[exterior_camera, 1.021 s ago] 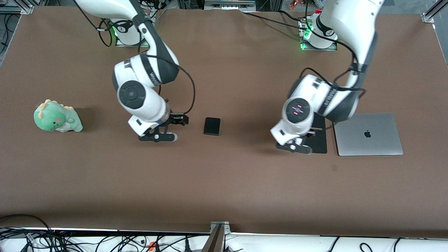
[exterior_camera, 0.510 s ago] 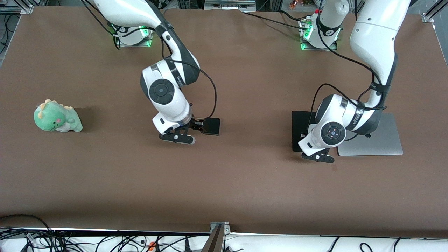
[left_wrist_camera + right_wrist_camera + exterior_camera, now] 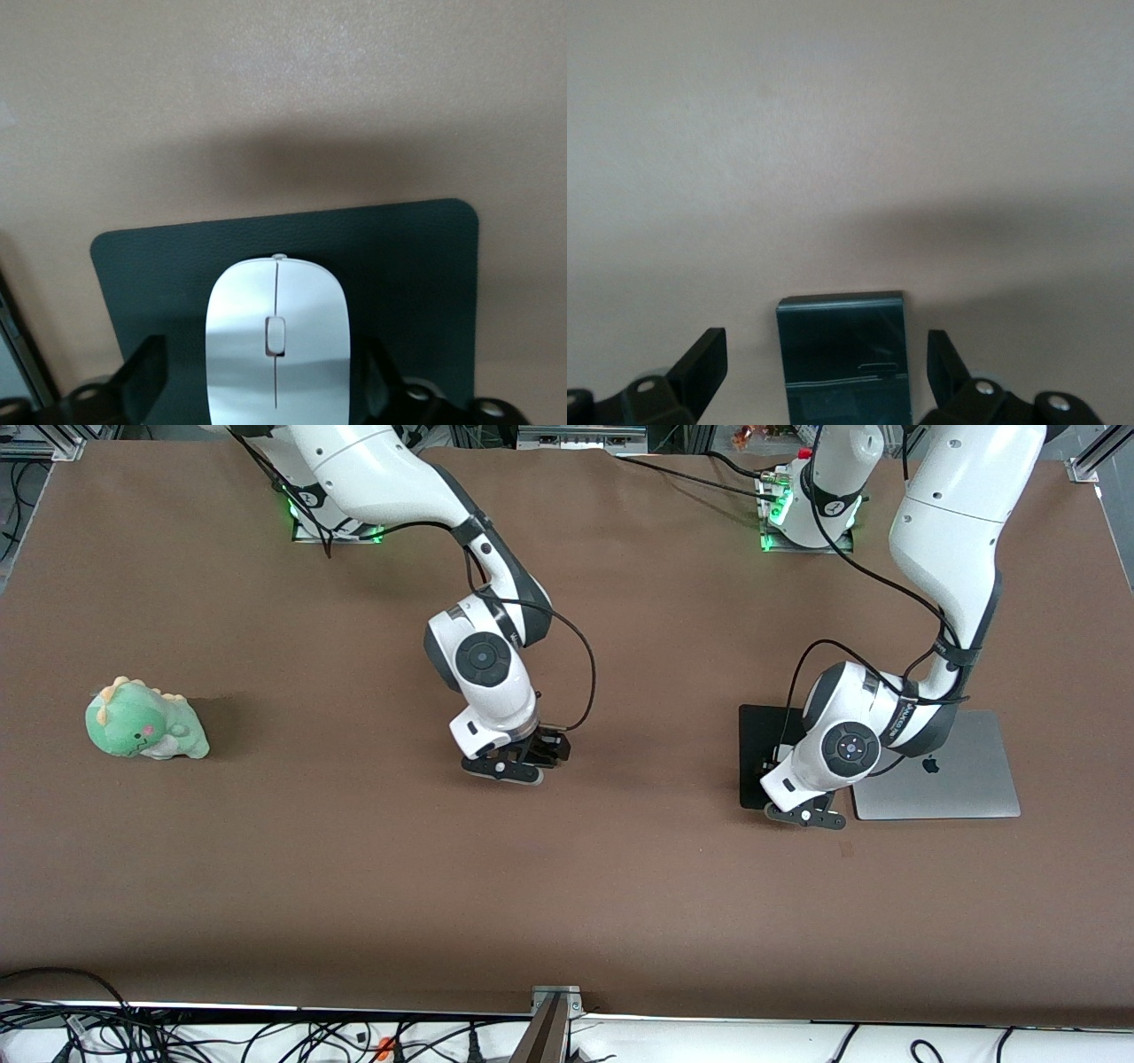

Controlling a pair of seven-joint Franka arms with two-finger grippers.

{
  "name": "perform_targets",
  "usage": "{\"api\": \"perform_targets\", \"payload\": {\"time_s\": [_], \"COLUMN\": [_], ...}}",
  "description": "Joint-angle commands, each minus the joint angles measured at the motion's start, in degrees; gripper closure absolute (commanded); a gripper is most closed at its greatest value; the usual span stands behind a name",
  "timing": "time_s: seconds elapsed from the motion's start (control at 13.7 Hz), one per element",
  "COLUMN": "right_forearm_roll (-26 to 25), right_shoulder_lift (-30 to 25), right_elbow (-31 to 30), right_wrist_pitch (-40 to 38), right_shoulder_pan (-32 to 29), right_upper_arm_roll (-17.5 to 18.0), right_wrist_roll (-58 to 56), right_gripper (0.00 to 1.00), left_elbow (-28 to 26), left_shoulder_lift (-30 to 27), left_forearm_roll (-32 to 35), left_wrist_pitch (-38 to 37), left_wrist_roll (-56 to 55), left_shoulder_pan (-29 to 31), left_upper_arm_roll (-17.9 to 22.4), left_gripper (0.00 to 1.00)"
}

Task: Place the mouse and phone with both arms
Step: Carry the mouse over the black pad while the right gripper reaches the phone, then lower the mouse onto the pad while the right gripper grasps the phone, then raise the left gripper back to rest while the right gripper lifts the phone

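Left gripper [image 3: 804, 813] is being held low over the mouse pad [image 3: 755, 735], right-of-centre in the front view. Its fingers [image 3: 146, 372] are being kept spread, one on each side of the mouse [image 3: 276, 345], with a gap showing at least on one side, so nothing is being gripped. The mouse is being carried by the pad alone, lying flat near the pad's middle. The pad is lying just beside the laptop [image 3: 966, 779], toward the left arm's end of the table [image 3: 567, 886].

Right gripper [image 3: 516, 764] is being held low at mid-frame in the front view. Its fingers [image 3: 700, 363] are being kept wide, clear of the phone [image 3: 842, 354] between them. The phone is lying flat on the bare table under that gripper and is being hidden by it in the front view.

A toy dinosaur [image 3: 142, 722] is being left untouched toward the right arm's end.

Progress, as judged: the mouse is looking placed and released. The phone is about to be gripped. Likely left: the phone being gripped.
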Motion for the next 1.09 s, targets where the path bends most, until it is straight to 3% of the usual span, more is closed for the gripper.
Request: {"api": "perform_targets", "payload": {"time_s": [0.0,0.15,0.44,0.66,1.02], "right_forearm_roll": [-4.5,-5.7,-6.1,-6.3,-6.5], "right_shoulder_lift": [1.4,2.4,4.7,5.1,4.6], "right_elbow": [1.4,1.4,1.4,1.3,1.3], "right_wrist_pitch": [0.1,0.2,4.3,4.5,3.1], "right_shoulder_pan": [0.5,1.0,3.0,3.0,2.3], "right_upper_arm_roll": [-0.4,-0.4,-0.4,-0.4,-0.8], "right_wrist_roll": [0.7,1.1,1.8,1.1,-4.1], "right_gripper": [0.00,0.00,0.00,0.00,0.00], "left_elbow": [-0.9,3.8,21.8,31.7,33.6], "left_shoulder_lift": [-5.4,-8.5,-9.1,-10.7,-17.7], "left_forearm_roll": [-0.6,-0.7,-0.7,-4.3,-10.5], "left_wrist_pitch": [-3.1,-11.1,-28.8,-41.2,-48.9], "left_wrist_roll": [0.7,0.7,1.4,1.4,3.6], "left_shoulder_pan": [0.5,0.4,0.1,0.9,8.8], "left_upper_arm_roll": [-1.2,-2.9,-5.2,-5.5,-5.8], "left_gripper": [0.00,0.00,0.00,0.00,0.00]}}
